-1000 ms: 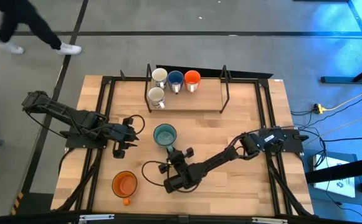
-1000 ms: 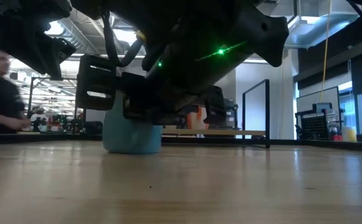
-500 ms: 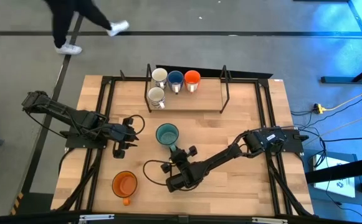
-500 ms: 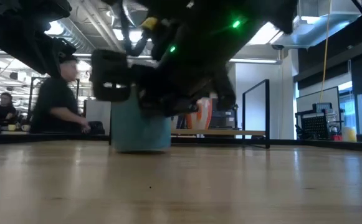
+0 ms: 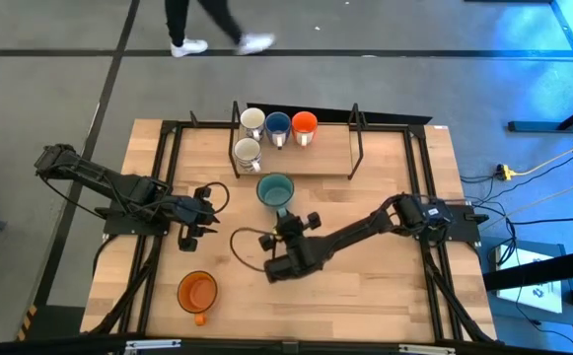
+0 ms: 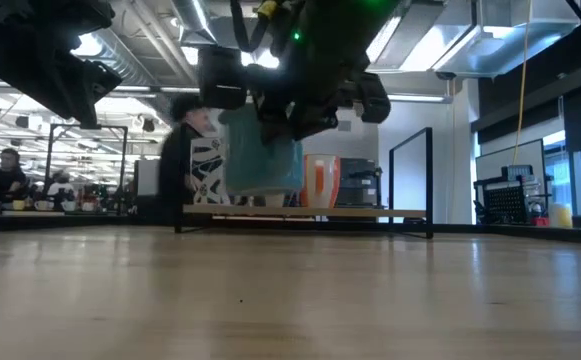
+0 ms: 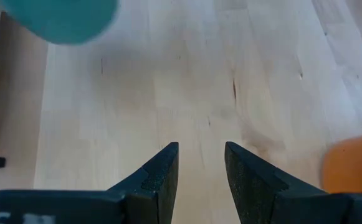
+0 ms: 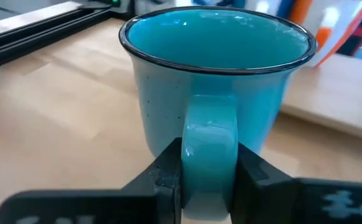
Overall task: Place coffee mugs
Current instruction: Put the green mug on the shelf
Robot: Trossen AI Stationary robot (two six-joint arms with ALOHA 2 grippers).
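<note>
My right gripper (image 5: 282, 216) is shut on a teal mug (image 5: 274, 189), which hangs above the table's middle, just in front of a low shelf (image 5: 316, 158). On the shelf stand two white mugs (image 5: 248, 151), a dark blue mug (image 5: 278, 125) and an orange mug (image 5: 305, 125). Another orange mug (image 5: 196, 292) rests on its base near the table's front left. My left gripper (image 5: 210, 209) waits open over the left half of the table, with nothing between its fingers (image 7: 162, 180). My right gripper pinches the teal mug's handle (image 8: 209, 134) between its two fingers, one on each flat side of the loop. The fingers come from the table's near side, slanting a little downward. The mug (image 6: 260, 160) is lifted clear of the table, upright, mouth up.
The shelf has dark upright end frames (image 5: 355, 148) at both ends and free room to the right of the orange mug. A person (image 5: 212, 25) walks on the floor beyond the table's far edge. Black rails (image 5: 424, 197) run along the table's left and right sides.
My right gripper has risen and gone toward the table's far edge and the shelf, carrying the teal mug. The mug stood on the table a second ago and now hangs clear of it, still upright. The person behind the table has walked to the right.
</note>
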